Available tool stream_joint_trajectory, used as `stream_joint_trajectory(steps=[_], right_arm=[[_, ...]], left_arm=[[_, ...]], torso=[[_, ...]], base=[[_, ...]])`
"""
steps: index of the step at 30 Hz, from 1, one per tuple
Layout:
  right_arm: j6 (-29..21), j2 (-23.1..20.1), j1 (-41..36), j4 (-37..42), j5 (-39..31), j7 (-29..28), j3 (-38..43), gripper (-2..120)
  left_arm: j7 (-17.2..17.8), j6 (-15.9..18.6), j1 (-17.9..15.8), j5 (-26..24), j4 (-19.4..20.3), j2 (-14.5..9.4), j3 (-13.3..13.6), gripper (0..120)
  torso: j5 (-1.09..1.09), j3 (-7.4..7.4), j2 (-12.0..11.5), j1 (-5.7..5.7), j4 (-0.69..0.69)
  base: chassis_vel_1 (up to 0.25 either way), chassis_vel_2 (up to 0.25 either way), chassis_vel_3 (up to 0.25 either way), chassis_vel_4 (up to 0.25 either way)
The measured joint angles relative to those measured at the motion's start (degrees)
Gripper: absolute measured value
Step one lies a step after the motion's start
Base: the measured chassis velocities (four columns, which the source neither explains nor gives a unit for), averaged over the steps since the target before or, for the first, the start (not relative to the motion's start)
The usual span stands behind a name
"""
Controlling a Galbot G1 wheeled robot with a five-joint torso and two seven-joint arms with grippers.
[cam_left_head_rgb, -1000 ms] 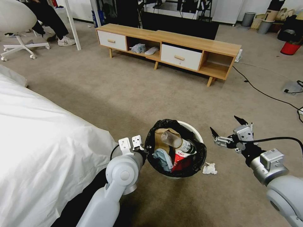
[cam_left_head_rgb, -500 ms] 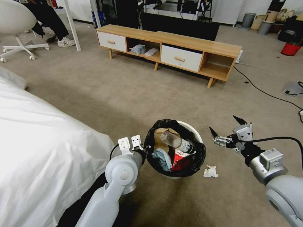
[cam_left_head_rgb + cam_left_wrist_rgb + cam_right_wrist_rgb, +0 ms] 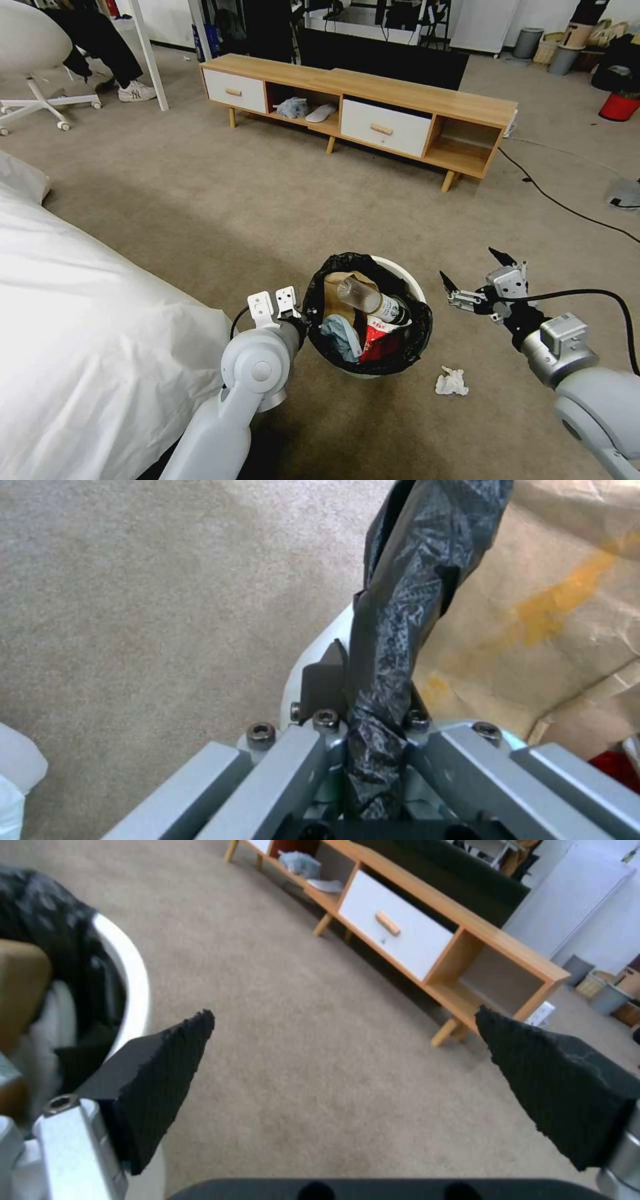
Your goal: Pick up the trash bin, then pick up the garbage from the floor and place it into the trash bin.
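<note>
One trash bin (image 3: 407,275), two grippers, one tissue left on the floor (image 3: 267,193).

Inside the bin: one clear plastic bottle (image 3: 367,301), one crumpled brown paper bag (image 3: 337,285), one red-and-white carton (image 3: 375,333), one pale blue-grey crumpled piece (image 3: 341,333). On the carpet just beside the bin: one crumpled white tissue (image 3: 451,382). Two grippers: left gripper (image 3: 305,319) clamped on the bin's bagged rim, right gripper (image 3: 471,273) spread wide above the carpet. Farther back: one low wooden cabinet (image 3: 400,93) with two white drawers, one red bucket (image 3: 620,107), two grey cylindrical bins (image 3: 530,41), one white swivel chair (image 3: 30,47).
</note>
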State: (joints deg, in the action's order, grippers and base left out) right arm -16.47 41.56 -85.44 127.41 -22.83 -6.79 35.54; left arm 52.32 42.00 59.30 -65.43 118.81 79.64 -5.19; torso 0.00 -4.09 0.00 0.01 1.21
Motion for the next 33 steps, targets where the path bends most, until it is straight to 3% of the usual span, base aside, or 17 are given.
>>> stream_joint_trajectory(steps=[15,26,33], right_arm=[[0.15,-3.35,5.21,-8.18,-1.24,0.35,-6.94,100],[-2.69,-12.98,9.07,-15.14,-6.17,4.83,-10.81,100],[-3.87,-15.66,10.80,-18.59,-8.21,6.22,-14.32,100]], left_arm=[[0.06,0.05,0.69,0.61,0.67,-0.37,-0.75,1],[0.38,0.04,0.91,0.96,0.69,-0.84,-1.01,1],[0.33,0.04,1.01,1.20,0.68,-1.00,-1.36,1]], torso=[[0.00,0.00,0.00,0.00,0.02],[0.00,-0.01,0.00,0.00,0.02],[0.00,-0.01,0.00,0.00,0.01]], base=[[0.000,0.000,0.000,0.000],[0.000,0.000,0.000,0.000],[0.000,0.000,0.000,0.000]])
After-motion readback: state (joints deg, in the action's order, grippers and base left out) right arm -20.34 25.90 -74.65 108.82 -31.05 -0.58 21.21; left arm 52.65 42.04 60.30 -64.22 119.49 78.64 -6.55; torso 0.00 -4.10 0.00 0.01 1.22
